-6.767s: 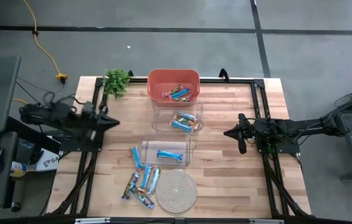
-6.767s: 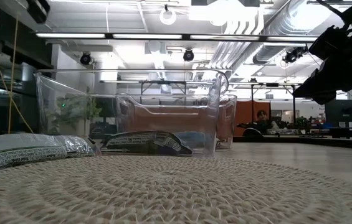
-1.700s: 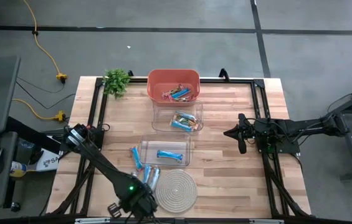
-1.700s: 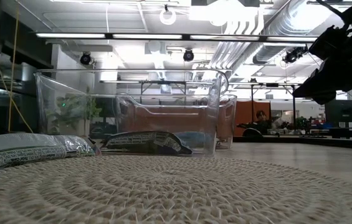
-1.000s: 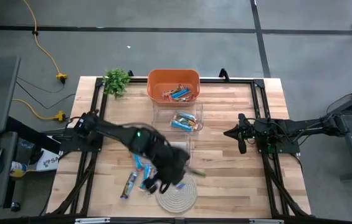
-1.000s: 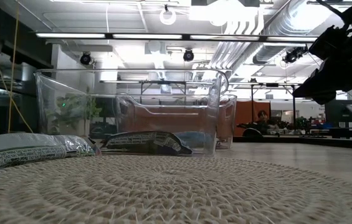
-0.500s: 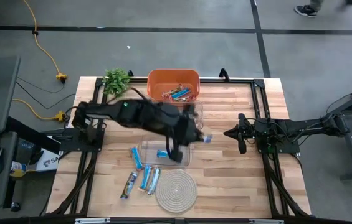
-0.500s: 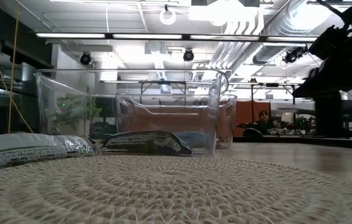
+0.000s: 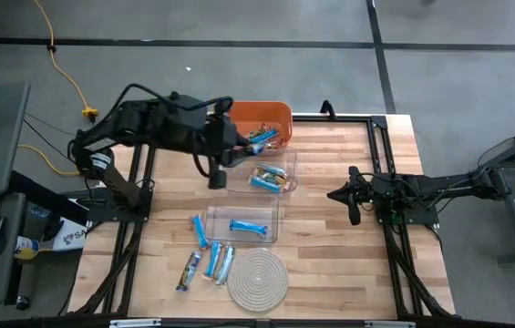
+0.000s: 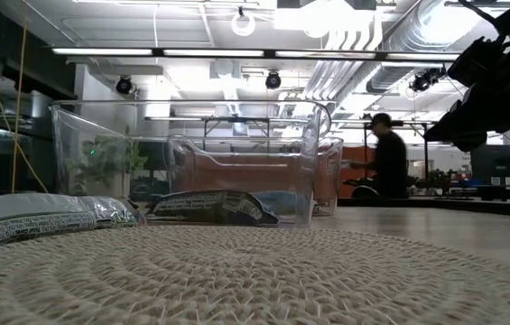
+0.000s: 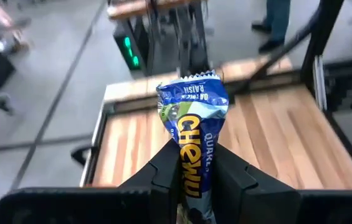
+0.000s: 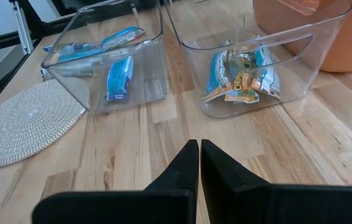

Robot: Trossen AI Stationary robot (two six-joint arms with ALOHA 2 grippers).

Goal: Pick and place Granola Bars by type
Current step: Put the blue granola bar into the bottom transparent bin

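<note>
Left gripper (image 11: 195, 163) clamps a blue bar (image 11: 194, 134); in the high view that bar is at the fingertips, over the front edge of the orange bin (image 9: 275, 115). Orange bin holds a few bars, partly covered. Clear tub (image 9: 284, 182) beside it holds several bars; nearer clear tub (image 9: 271, 211) holds one blue bar (image 9: 248, 226). Loose bars (image 9: 210, 261) lie beside the coaster (image 9: 258, 279). Right gripper (image 12: 199, 163) closed, empty, right of the tubs.

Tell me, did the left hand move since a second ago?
Yes. The left hand went from the rope coaster up toward the orange bin, holding a granola bar.
</note>
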